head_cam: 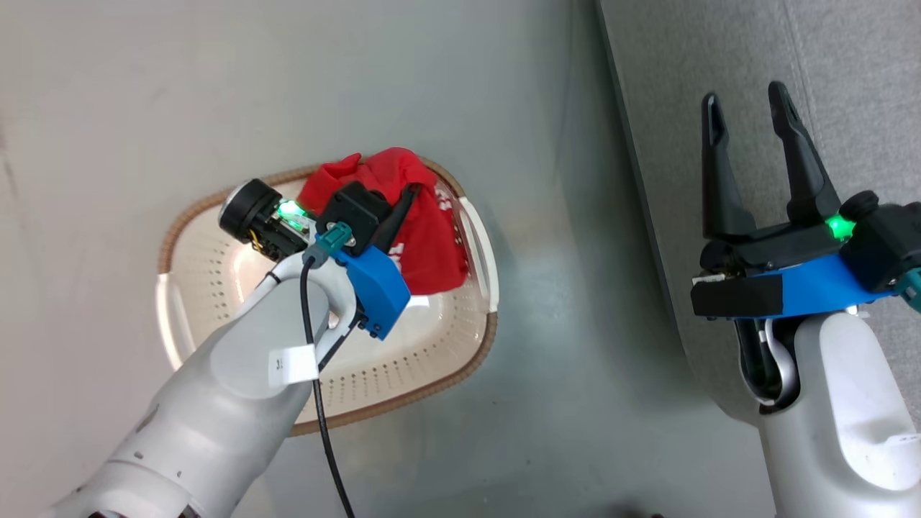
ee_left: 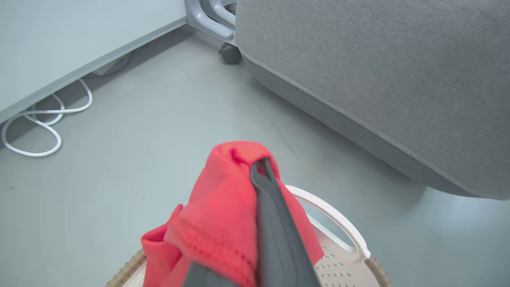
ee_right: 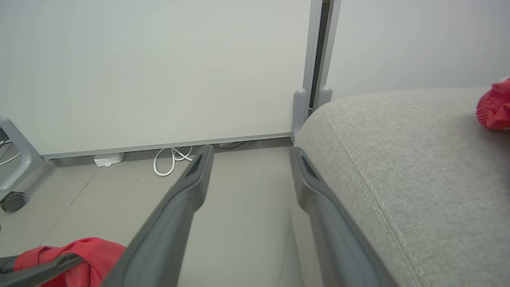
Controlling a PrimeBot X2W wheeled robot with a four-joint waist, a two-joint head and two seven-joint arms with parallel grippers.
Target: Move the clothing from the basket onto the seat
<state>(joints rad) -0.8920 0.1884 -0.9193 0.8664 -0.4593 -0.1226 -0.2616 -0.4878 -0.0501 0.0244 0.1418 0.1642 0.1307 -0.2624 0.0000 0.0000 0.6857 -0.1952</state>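
Over the basket [head_cam: 403, 374], my left claw [head_cam: 406, 198] clamps the only clothing [head_cam: 424, 237] I see there; beside the basket, one red piece [ee_right: 494, 105] already lies on the seat [head_cam: 849, 72], right claw [head_cam: 745, 97] wide.

Red clothing [head_cam: 424, 241] in cream basket [head_cam: 216, 288], near grey seat [head_cam: 856, 65]

Left hand [head_cam: 414, 191] clamped, right hand [head_cam: 745, 93] splayed.
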